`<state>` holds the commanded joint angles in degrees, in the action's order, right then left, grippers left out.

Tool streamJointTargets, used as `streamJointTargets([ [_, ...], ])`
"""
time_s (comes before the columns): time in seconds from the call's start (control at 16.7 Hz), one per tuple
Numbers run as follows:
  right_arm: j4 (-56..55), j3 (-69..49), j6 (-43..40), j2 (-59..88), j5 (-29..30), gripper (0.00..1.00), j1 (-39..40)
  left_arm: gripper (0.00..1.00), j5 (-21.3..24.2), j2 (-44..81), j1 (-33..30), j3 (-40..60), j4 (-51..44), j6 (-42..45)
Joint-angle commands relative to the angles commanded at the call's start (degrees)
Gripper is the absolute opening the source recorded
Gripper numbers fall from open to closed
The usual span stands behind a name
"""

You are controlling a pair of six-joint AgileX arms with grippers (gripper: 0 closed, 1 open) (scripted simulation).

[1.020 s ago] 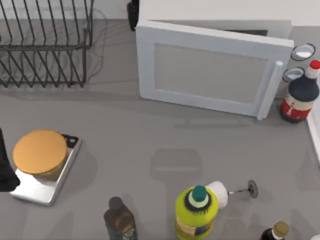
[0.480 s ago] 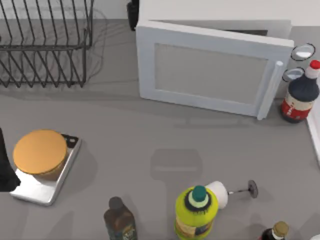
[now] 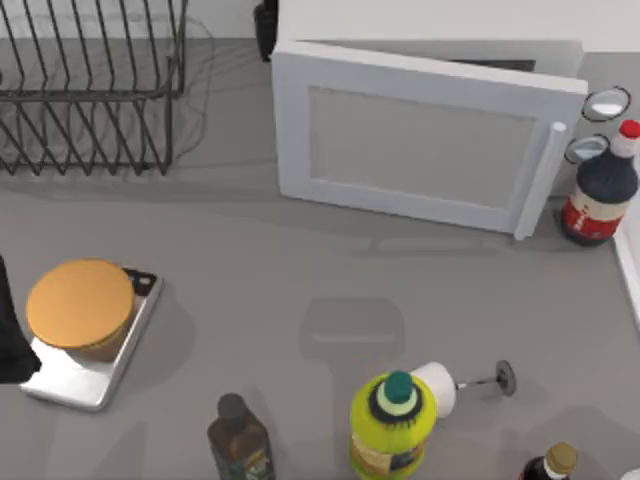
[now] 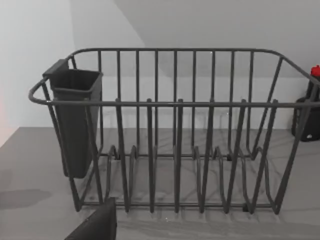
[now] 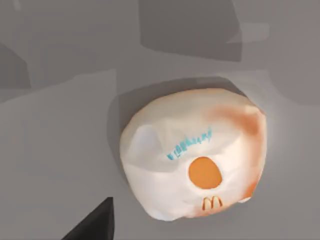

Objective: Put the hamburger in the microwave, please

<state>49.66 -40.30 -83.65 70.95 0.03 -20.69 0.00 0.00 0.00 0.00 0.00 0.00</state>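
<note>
Hamburger (image 3: 80, 304), on bare table outside barely-ajar microwave (image 3: 420, 150): widen door first; gripper states cannot be told.

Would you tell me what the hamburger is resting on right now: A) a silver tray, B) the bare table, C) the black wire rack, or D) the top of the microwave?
B: in the right wrist view the hamburger sits on the bare table, apart from the microwave.

Left arm (image 3: 10, 330) at table's left edge
</note>
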Motion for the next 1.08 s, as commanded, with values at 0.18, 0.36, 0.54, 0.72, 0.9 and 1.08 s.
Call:
streamJointTargets([
  [0.18,4.6,-3.7,-7.5,6.4,0.0,1.0,-1.9,1.0,0.0,0.0,0.0,0.0,0.0,0.0],
  [0.36,6.1,-5.0,-9.7,8.4,0.0,1.0,-2.6,1.0,0.0,0.0,0.0,0.0,0.0,0.0],
  [0.54,6.1,-5.0,-9.7,8.4,0.0,1.0,-2.6,1.0,0.0,0.0,0.0,0.0,0.0,0.0],
  [0.72,5.1,-4.2,-9.6,8.8,0.0,1.0,-2.3,1.0,0.0,0.0,0.0,0.0,0.0,0.0],
  [0.9,-0.6,-1.4,-9.4,11.7,0.0,1.0,-2.4,1.0,0.0,0.0,0.0,0.0,0.0,0.0],
  [1.08,-9.5,2.6,-9.4,16.0,0.0,1.0,-2.4,1.0,0.0,0.0,0.0,0.0,0.0,0.0],
])
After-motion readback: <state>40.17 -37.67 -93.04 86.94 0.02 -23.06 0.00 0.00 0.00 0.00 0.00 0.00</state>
